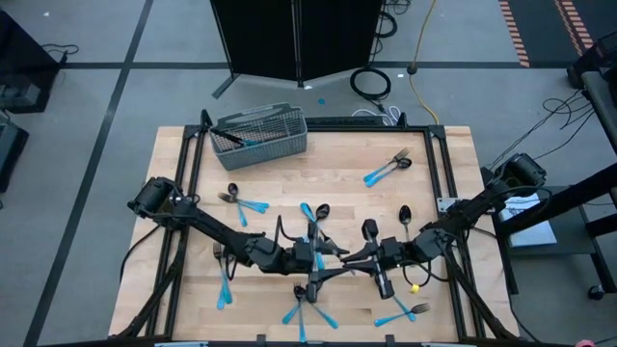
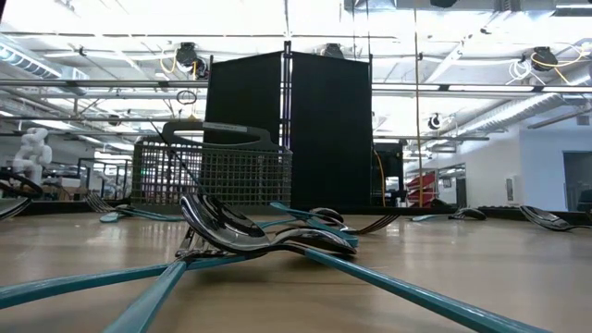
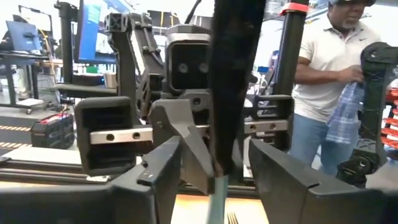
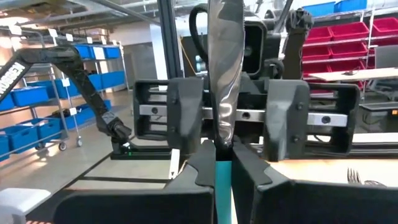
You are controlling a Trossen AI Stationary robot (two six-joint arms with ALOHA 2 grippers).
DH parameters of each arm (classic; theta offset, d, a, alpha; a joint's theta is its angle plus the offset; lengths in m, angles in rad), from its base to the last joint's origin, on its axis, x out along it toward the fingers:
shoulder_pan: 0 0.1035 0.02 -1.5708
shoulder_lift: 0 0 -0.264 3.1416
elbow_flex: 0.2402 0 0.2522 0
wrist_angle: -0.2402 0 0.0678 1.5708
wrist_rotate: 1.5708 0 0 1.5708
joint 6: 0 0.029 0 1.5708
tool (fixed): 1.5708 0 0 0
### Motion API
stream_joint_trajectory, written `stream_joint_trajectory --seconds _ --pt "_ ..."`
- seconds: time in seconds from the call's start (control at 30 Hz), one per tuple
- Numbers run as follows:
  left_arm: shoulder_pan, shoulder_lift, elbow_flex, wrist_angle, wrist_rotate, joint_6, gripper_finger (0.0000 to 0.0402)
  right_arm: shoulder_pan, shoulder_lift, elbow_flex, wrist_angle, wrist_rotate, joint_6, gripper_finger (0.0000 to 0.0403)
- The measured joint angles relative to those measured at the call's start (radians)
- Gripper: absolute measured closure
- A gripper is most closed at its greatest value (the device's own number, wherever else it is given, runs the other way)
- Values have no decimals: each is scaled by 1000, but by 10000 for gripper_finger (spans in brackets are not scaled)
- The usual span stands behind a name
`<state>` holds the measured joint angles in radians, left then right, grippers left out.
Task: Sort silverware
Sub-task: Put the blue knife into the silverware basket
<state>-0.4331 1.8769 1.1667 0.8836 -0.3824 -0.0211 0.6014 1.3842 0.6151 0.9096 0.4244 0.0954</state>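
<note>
Centrally, well in front of the grey wire-mesh basket, a blue-handled knife stands upright with its smooth dark blade up, pinched at the plastic handle by the right gripper. Facing it, the left gripper brackets the same knife with fingers apart. Other silverware lies scattered over the pale wooden table.

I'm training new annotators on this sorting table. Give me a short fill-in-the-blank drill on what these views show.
1. The right tool is shut on a piece of silverware with a ____ handle.
2. The grey mesh basket stands at the table's far ____ corner.
3. Both tools meet near the table's ____, facing each other.
4. Past the left tool, a ____ stands holding a cloth.

Missing words: blue; left; middle; person
</note>
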Motion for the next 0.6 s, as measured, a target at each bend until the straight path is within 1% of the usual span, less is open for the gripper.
stream_joint_trajectory --seconds 0.23,0.37,0.6 --pt "3 0 0 33 4 0 260 0 0 0 -1 0 -3 399" --pt "5 0 0 58 6 0 263 0 0 0 0 1 0 398" --pt "8 0 0 49 6 0 265 0 0 0 -1 23 -2 398"
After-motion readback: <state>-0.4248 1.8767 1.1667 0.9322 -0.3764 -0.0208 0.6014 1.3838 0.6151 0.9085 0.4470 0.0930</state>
